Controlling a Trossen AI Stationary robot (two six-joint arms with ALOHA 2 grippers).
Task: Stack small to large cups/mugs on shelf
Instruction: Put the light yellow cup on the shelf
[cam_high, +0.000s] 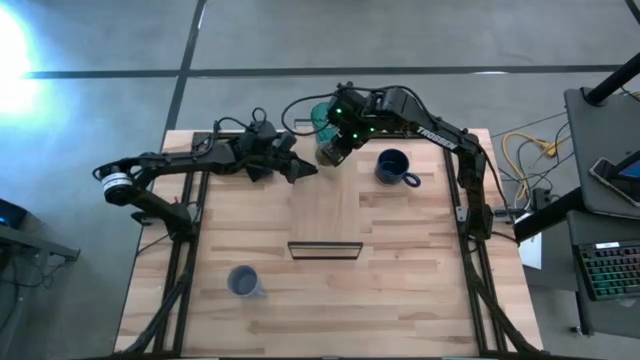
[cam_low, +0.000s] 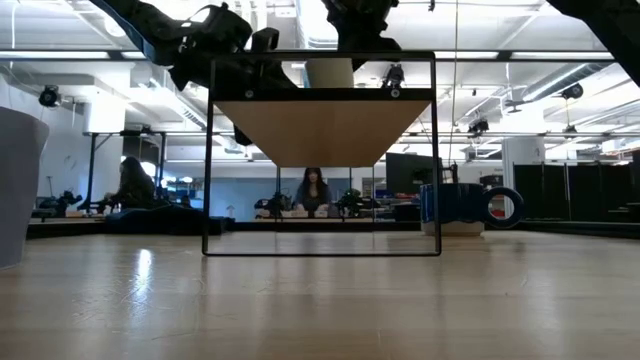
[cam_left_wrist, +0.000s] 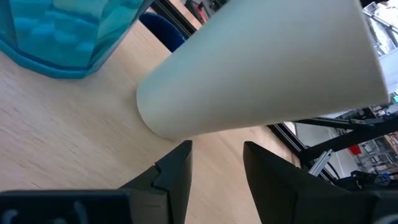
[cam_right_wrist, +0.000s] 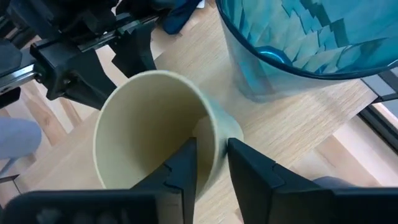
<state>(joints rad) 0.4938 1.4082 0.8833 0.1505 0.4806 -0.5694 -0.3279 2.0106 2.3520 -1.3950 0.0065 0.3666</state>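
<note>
- At the rim of the small cream-yellow cup (cam_right_wrist: 155, 134), our right gripper (cam_right_wrist: 208, 165) is opening around the wall, over the shelf (cam_high: 325, 205), beside the teal tumbler (cam_right_wrist: 298, 37).
- We see the left gripper (cam_left_wrist: 214, 165) just beside this cup, fingers apart.
- The navy mug (cam_high: 393, 167) and the blue-grey mug (cam_high: 242, 281) stand on the tabletop (cam_high: 400, 290).

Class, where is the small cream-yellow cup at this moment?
The cream-yellow cup stands at the far end of the shelf, beside the teal tumbler, with the right end effector's fingers parted around its wall and the left end effector close by.
</note>
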